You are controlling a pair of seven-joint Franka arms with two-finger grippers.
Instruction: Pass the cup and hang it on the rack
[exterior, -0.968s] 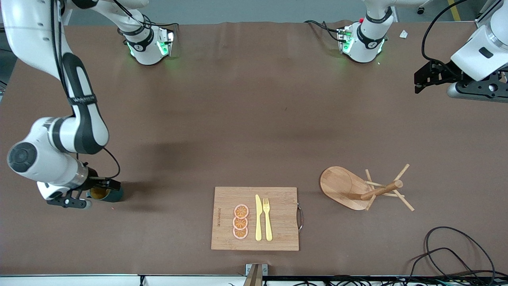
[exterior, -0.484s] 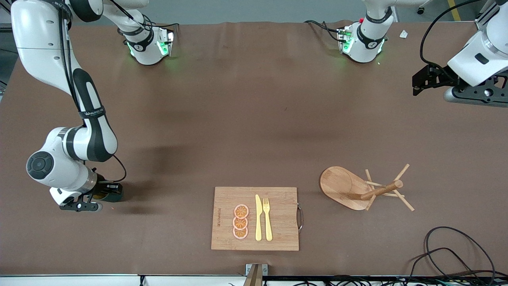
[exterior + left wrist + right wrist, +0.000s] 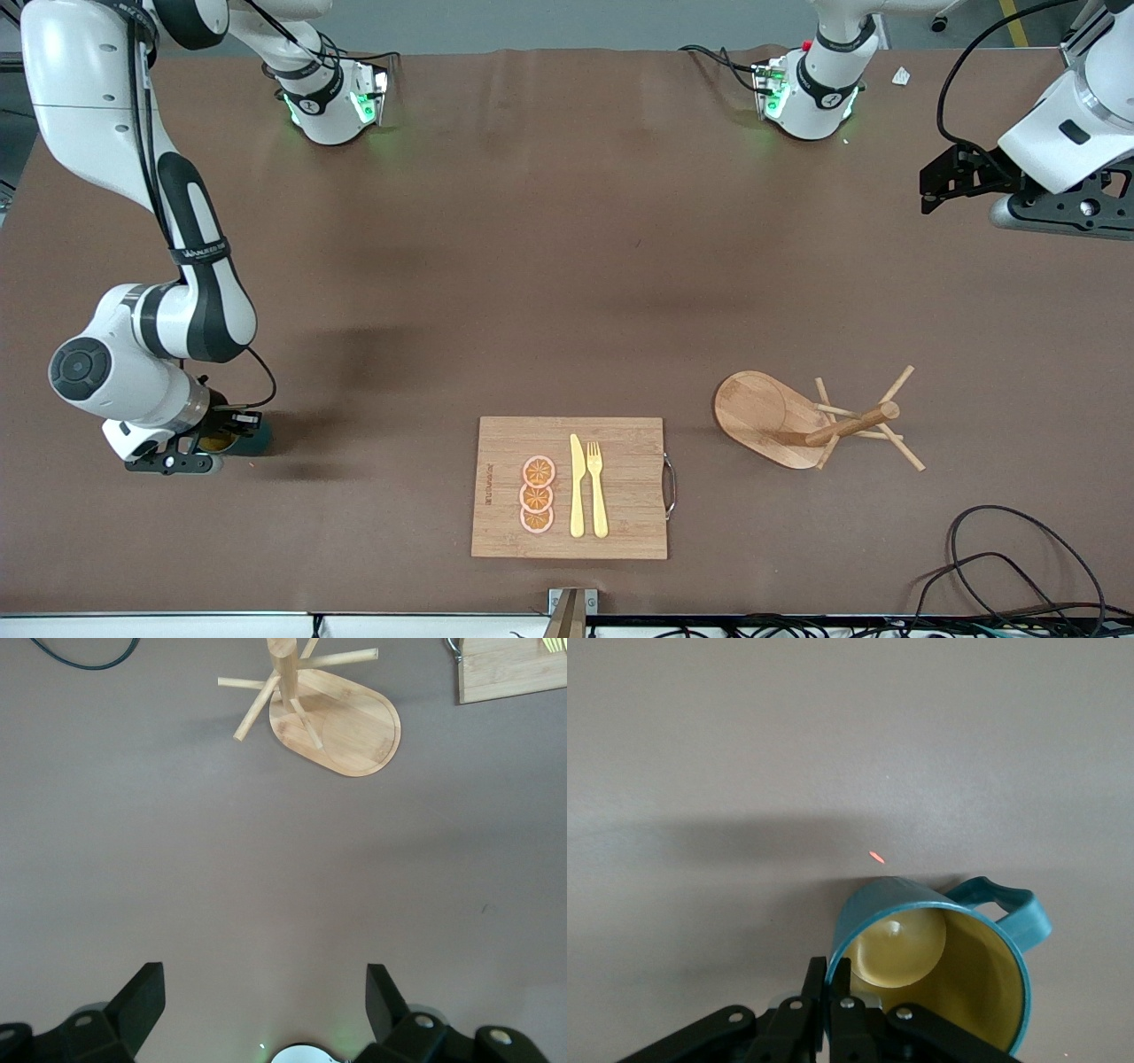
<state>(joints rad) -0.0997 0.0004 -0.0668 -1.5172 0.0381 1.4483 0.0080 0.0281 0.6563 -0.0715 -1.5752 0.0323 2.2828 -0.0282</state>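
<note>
Teal cup [image 3: 939, 961] with a yellow inside, nothing in it, down at the brown table [image 3: 549, 266] near the right arm's end, mostly hidden under the wrist in the front view. Wooden cutting board [image 3: 569, 487] near the front edge, carrying 3 orange slices [image 3: 537, 495], a yellow knife [image 3: 577, 487] and a yellow fork [image 3: 596, 489]. Wooden rack [image 3: 802, 421] just beside the board toward the left arm's end, resting on its oval base. Black cables [image 3: 1001, 558] at the front corner. Right gripper [image 3: 831, 988] low at the cup, fingers together, pinching the cup's wall at the rim, 1 finger inside and 1 outside, handle pointing away from them. Left gripper [image 3: 266, 1001] waiting high over the left arm's end of the table, fingers wide apart, holding nothing.
</note>
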